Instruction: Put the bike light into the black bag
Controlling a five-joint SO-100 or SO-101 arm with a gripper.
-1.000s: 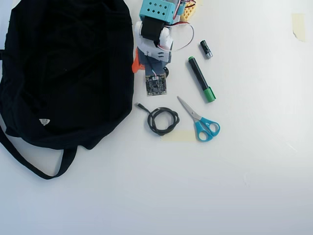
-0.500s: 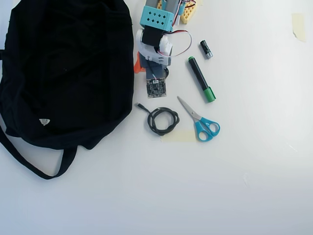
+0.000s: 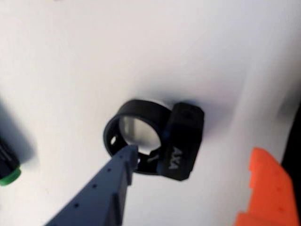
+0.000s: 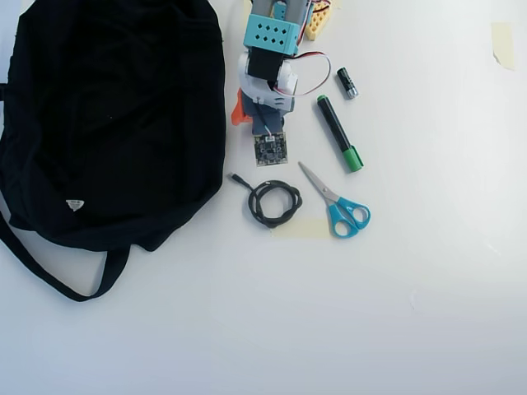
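In the wrist view the gripper [image 3: 188, 169] stood wide around the bike light [image 3: 155, 139], a black ring with a block; bare white table [image 3: 70, 56] filled the upper frame.

The bike light [image 3: 155, 141] looks like matt black plastic, with grey-looking lettering on its chunky block, and it lies on a smooth white table [image 4: 395, 313] with a faint sheen. The black bag [image 4: 107, 115] is soft, matt cloth that folds and creases. The gripper [image 3: 188, 165] shows a dull blue-grey plastic finger beside a bright orange plastic one, and the scissors [image 4: 338, 202] have shiny metal blades and glossy blue plastic handles.
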